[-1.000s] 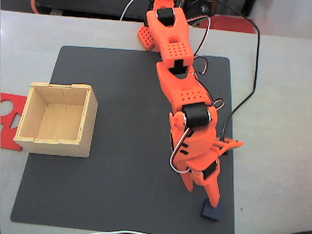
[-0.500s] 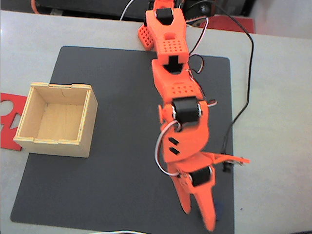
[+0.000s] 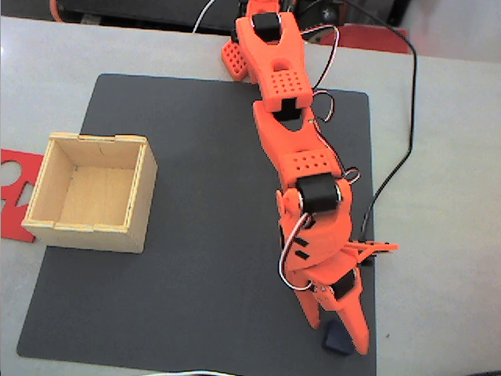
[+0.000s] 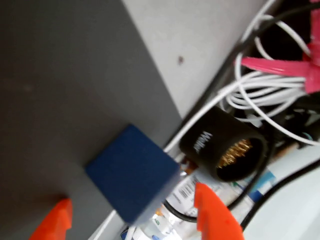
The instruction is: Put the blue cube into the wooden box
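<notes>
In the fixed view, the mat (image 3: 196,258) lies bare from the jaws leftward to the box (image 3: 90,190), which stands well apart with its top open and a red sheet (image 3: 14,196) flat beyond it. In the wrist view the cube (image 4: 132,172) sits between the two orange fingertips (image 4: 212,212) with a gap on each side, at the mat's corner. Just past the jaws, off the worktop's edge, a black cylinder (image 4: 225,150) and tangled white cables (image 4: 260,95) crowd the space.
</notes>
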Motion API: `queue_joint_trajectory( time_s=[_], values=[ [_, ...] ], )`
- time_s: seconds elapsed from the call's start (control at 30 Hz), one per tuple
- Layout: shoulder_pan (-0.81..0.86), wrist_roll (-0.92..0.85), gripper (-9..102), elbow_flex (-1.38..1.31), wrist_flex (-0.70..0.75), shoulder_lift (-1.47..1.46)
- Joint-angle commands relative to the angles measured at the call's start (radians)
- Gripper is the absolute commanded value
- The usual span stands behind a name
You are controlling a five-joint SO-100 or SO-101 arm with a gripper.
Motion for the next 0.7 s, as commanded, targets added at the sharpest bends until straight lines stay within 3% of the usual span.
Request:
queue_joint_trajectory(
  time_s=[0.0,0.17,0.3,0.6,0.67],
  values=[
    [0.011,-0.037,24,0.026,0.011,0.083],
    [0.020,-0.043,15,0.026,-0.009,0.083],
    [0.020,-0.052,1,0.026,-0.012,0.083],
    [0.018,-0.063,0,0.014,0.160,0.210],
    [0.021,-0.063,7,-0.017,0.242,0.227]
  ],
)
